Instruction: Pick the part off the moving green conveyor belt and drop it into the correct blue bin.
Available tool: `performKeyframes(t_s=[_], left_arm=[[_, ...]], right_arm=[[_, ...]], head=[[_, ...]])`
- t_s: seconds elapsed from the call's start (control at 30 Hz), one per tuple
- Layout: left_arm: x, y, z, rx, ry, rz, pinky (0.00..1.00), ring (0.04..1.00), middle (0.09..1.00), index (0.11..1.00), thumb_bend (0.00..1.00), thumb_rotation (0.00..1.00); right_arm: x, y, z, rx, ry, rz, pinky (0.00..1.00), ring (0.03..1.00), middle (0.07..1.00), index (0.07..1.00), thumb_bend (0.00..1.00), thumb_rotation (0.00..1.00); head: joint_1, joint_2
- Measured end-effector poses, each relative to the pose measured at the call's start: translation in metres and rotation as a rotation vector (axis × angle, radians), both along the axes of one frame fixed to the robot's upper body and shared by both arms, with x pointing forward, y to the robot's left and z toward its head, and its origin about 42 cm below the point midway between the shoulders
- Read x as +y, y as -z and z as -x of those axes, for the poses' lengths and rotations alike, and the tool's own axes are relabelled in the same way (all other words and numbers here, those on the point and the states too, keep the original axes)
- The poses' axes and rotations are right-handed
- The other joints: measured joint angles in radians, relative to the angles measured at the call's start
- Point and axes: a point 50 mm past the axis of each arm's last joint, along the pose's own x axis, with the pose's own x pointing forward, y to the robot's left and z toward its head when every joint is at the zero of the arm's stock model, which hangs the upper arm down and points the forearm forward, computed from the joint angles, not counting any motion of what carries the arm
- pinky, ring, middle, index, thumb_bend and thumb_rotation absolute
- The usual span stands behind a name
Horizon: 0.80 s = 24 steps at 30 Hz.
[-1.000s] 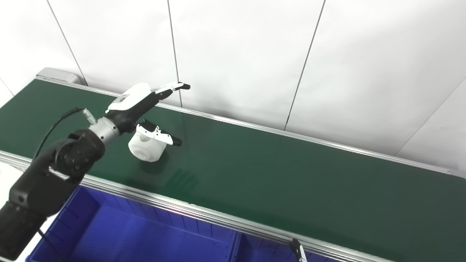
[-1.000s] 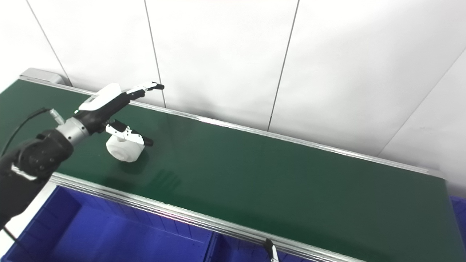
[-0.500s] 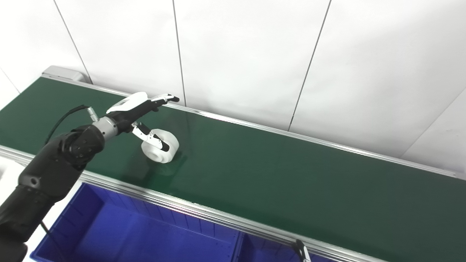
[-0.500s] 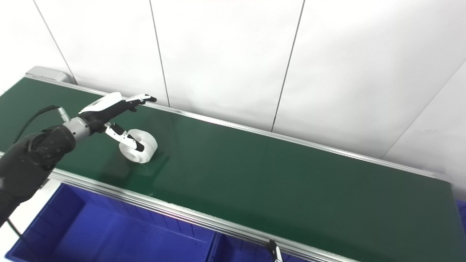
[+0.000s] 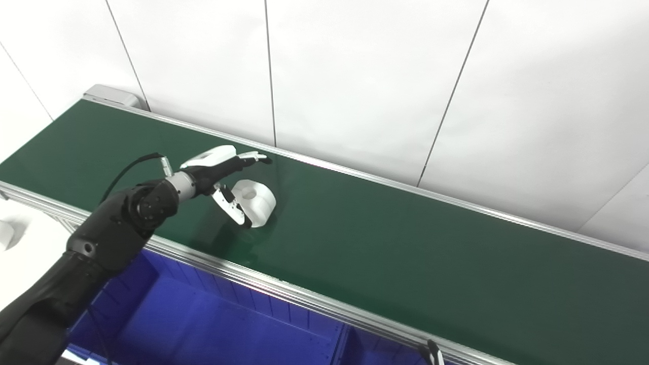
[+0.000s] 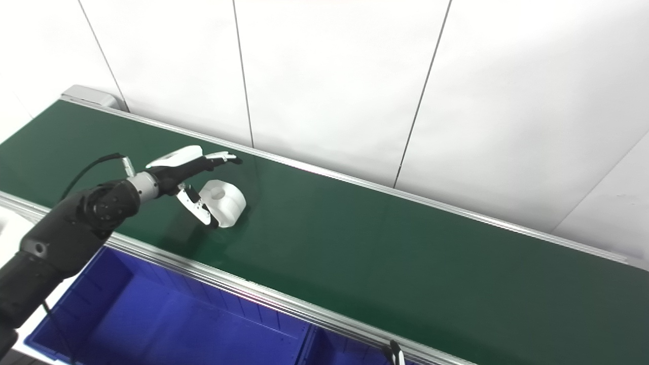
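Note:
A white, round part with a hole in it (image 5: 256,202) lies on the green conveyor belt (image 5: 405,253), left of the middle. My left hand (image 5: 223,170) is low over the belt at the part's left side and is open. Its fingers (image 5: 251,158) stretch out just behind and above the part, and its thumb (image 5: 232,209) points down in front of the part's left face. I cannot tell whether the thumb touches the part. Only a small black tip (image 5: 431,351) shows at the bottom edge where my right arm comes in.
A blue bin (image 5: 203,324) stands below the belt's near metal rail (image 5: 284,296), with a divider (image 5: 345,339) and a second compartment to the right. White wall panels stand behind the belt. The belt's end housing (image 5: 109,94) is at the far left.
The camera has shifted, so the whole scene sits further right. The part has travelled right along the belt and turned. My left hand followed it, sank toward the belt, and its thumb swung down.

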Motion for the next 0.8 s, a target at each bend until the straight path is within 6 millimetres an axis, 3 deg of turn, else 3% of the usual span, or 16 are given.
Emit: performKeyframes(t_s=[0.13, 0.3, 0.37, 0.53, 0.6, 0.67, 0.8], left_arm=[[-0.013, 0.016, 0.001, 0.031, 0.025, -0.023, 0.87, 0.941, 0.985, 0.904, 0.93, 0.05], [-0.020, 0.018, -0.006, 0.006, 0.035, -0.057, 0.83, 0.912, 0.948, 0.884, 0.82, 0.02], [-0.023, 0.022, -0.008, -0.018, 0.035, -0.059, 0.72, 0.798, 0.827, 0.811, 0.74, 0.00], [-0.033, 0.044, -0.006, -0.127, 0.055, 0.034, 0.58, 0.621, 0.659, 0.669, 0.60, 0.00], [-0.036, 0.049, -0.005, -0.169, 0.069, 0.067, 0.52, 0.492, 0.544, 0.524, 0.52, 0.00], [-0.036, 0.051, -0.005, -0.199, 0.066, 0.087, 0.51, 0.487, 0.526, 0.463, 0.50, 0.00], [-0.037, 0.050, -0.008, -0.212, 0.062, 0.090, 0.51, 0.482, 0.524, 0.452, 0.50, 0.00]], right_arm=[[-0.001, -0.001, 0.000, 0.002, 0.006, -0.007, 1.00, 1.000, 1.000, 1.000, 0.69, 0.95], [-0.002, -0.004, 0.000, 0.009, 0.010, -0.029, 1.00, 1.000, 1.000, 1.000, 0.69, 0.95], [-0.003, -0.004, 0.001, 0.011, 0.013, -0.029, 1.00, 1.000, 0.999, 1.000, 0.68, 0.94], [-0.003, -0.004, 0.002, 0.012, 0.015, -0.026, 1.00, 1.000, 0.993, 1.000, 0.67, 0.93], [-0.003, -0.004, 0.003, 0.010, 0.014, -0.024, 1.00, 1.000, 0.996, 1.000, 0.67, 0.93], [-0.003, -0.004, 0.003, 0.009, 0.012, -0.022, 1.00, 1.000, 1.000, 1.000, 0.66, 0.93], [-0.002, -0.004, 0.003, 0.008, 0.009, -0.021, 1.00, 1.000, 0.999, 1.000, 0.67, 0.93]], head=[[0.028, -0.006], [0.032, -0.003], [0.029, -0.002], [0.018, 0.003], [0.003, 0.008], [-0.005, 0.012], [-0.049, 0.029]])
